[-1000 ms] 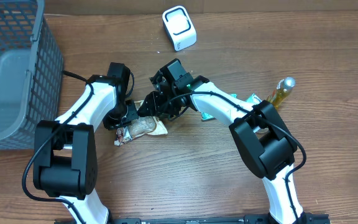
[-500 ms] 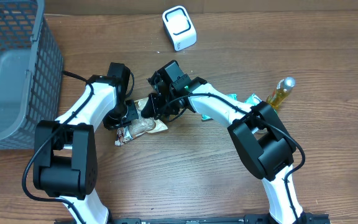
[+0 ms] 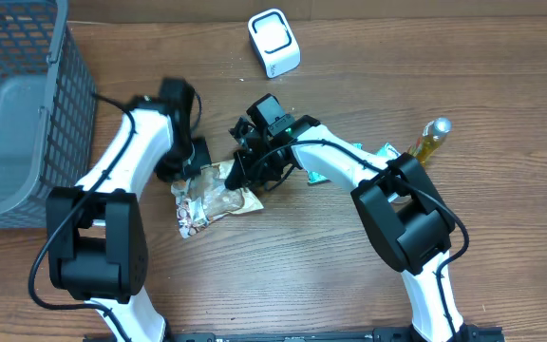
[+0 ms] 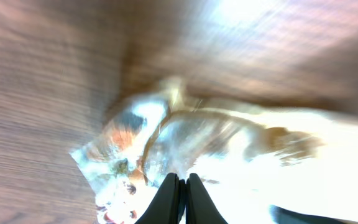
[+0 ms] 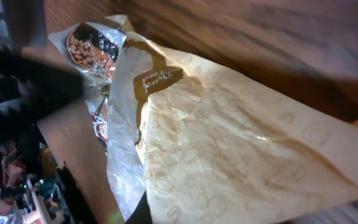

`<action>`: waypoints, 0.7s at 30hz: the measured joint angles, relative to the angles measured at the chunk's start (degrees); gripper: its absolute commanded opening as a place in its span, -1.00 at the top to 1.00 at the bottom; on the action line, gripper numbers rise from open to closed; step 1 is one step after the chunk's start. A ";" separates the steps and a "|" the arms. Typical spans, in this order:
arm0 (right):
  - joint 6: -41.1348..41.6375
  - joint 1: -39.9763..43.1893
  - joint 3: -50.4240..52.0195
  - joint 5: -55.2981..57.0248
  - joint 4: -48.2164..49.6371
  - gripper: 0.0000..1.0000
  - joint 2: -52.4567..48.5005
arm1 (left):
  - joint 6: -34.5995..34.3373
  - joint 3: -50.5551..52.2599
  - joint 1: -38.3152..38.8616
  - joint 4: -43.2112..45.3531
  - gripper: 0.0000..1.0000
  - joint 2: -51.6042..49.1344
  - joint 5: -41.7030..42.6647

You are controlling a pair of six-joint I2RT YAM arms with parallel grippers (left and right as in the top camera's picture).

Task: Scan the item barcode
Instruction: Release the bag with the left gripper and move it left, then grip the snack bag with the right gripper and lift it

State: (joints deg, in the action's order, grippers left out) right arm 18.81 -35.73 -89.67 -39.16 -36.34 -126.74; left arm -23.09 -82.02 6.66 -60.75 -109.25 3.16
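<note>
The item is a crinkly snack bag [image 3: 212, 201] printed with nuts, lying on the wooden table between the two arms. It fills the right wrist view [image 5: 241, 155] and shows blurred in the left wrist view [image 4: 229, 143]. My right gripper [image 3: 245, 176] is shut on the bag's right edge; one dark finger [image 5: 148, 213] shows under the film. My left gripper [image 3: 190, 161] is shut at the bag's upper left corner, its fingertips [image 4: 180, 177] together over the bag. No barcode is visible. The white scanner [image 3: 273, 43] stands at the back of the table.
A grey mesh basket [image 3: 27, 104] fills the left side. A yellow bottle [image 3: 428, 141] and a green packet [image 3: 380, 152] lie to the right, beside the right arm's elbow.
My right gripper has closed on the bag's right edge. The left arm has swung up and back. The bag has turned and spread out, its nut picture now facing up.
</note>
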 measured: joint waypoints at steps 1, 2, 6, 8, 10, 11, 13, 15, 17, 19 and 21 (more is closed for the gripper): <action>-0.57 0.50 0.00 -0.20 -1.25 0.93 0.24 | 0.46 -2.19 -0.31 -0.61 0.92 0.00 0.26; -1.05 1.18 0.00 -0.44 -2.21 0.93 0.50 | 0.92 -4.20 -0.63 -1.20 0.92 0.00 0.46; -4.39 5.29 0.00 -1.38 -6.84 0.93 1.53 | 2.49 -9.88 -2.12 -1.42 0.59 0.00 0.00; -6.56 7.21 0.00 -1.77 -9.05 0.93 1.75 | 2.93 -11.19 -2.95 -1.42 0.27 0.00 -1.29; -8.33 8.61 0.00 -1.99 -10.73 0.93 1.86 | 3.26 -11.50 -3.78 -1.31 -0.12 0.00 -2.71; -9.09 9.09 0.00 -2.03 -11.26 0.93 1.86 | 3.30 -11.50 -4.28 -1.16 -0.86 0.00 -3.37; -10.16 9.38 0.00 -2.14 -11.76 0.93 1.86 | 3.54 -11.50 -5.07 -0.92 -0.99 0.00 -4.20; -10.99 9.31 0.00 -2.34 -11.80 0.93 1.86 | 3.58 -11.52 -5.66 -0.96 -0.99 0.00 -4.85; -11.54 9.25 0.00 -2.58 -11.82 0.93 1.86 | 3.61 -11.52 -6.08 -0.94 -0.99 0.00 -5.42; -11.82 9.07 0.00 -2.60 -11.91 0.93 1.86 | 3.61 -11.52 -6.12 -0.92 -0.99 0.00 -5.60; -12.04 9.07 0.00 -2.62 -11.98 0.93 1.86 | 3.61 -11.50 -6.10 -0.92 -0.99 0.00 -5.60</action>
State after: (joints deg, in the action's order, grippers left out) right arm 6.76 -26.65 -89.67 -41.78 -48.31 -124.88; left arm -19.49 -93.51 0.56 -61.67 -109.25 -2.44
